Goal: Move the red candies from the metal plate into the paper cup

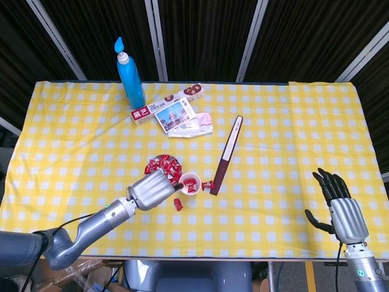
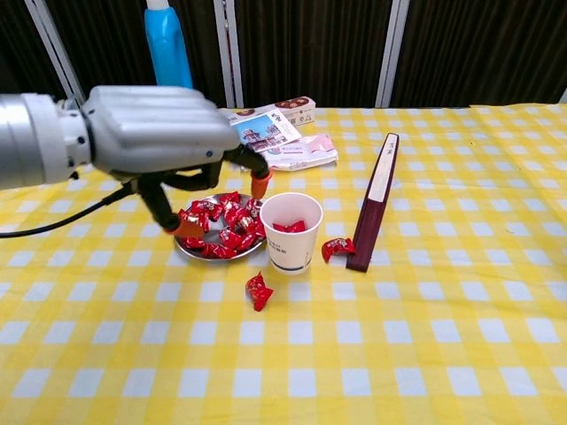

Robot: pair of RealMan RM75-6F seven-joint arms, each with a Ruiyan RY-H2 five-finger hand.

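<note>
Left hand (image 2: 151, 137): silver-grey ribbed shell; dark fingers (image 2: 260, 183), orange tips; black cable along forearm.

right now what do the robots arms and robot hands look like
Both arms are smooth silver-grey metal tubes. The left robot hand has a ribbed silver back, dark fingers with orange tips, and a black cable trailing from its wrist. The right robot hand has the same ribbed silver back and black fingers.
</note>
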